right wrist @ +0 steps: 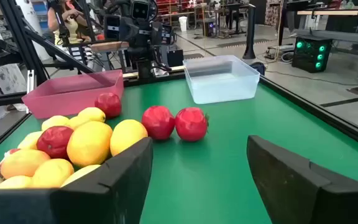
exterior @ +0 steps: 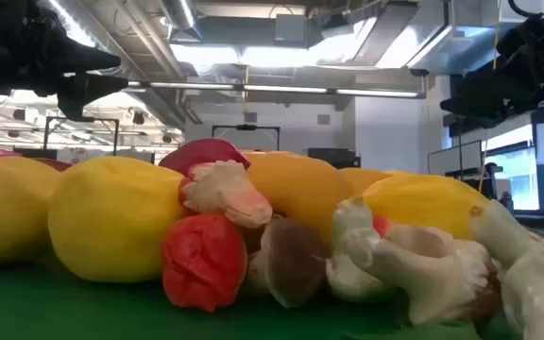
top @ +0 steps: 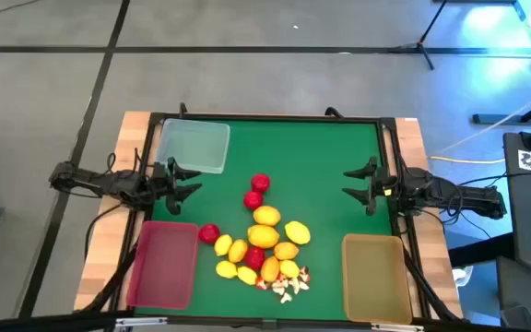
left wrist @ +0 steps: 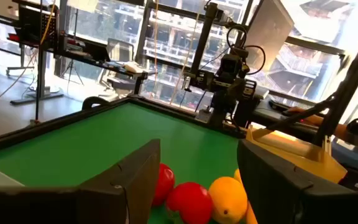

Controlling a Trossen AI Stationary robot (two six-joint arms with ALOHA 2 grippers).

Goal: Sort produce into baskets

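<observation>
Left side of the green worktop [top: 321, 166]: the left gripper [top: 184, 181] sits at the left edge, empty, its fingers [left wrist: 138, 180] apart with nothing between them. Just beside it, toward the far left corner, lies the clear basket [top: 194, 146], nothing visible inside. Near the front left corner lies the pinkish-red basket [top: 164, 263], also with nothing visible in it.

Centre: the produce is loose on the worktop, none of it in any basket. Two red apples [top: 257, 190] lie one behind the other toward the middle, a third apple [top: 209, 233] sits just beside the pinkish-red basket. The yellow and orange lemons [top: 265, 242] form a tight cluster in front of them, several touching. At the front edge of the cluster lies a heap of small white-and-red bits [top: 289, 286]; in the low view they look like toy mushrooms [exterior: 414, 269].

Right side: the tan-yellow basket [top: 374, 277] lies at the front right corner, nothing visible in it. The right gripper [top: 362, 184] sits at the right edge, well apart from the produce, empty, fingers [right wrist: 291, 180] spread wide.
</observation>
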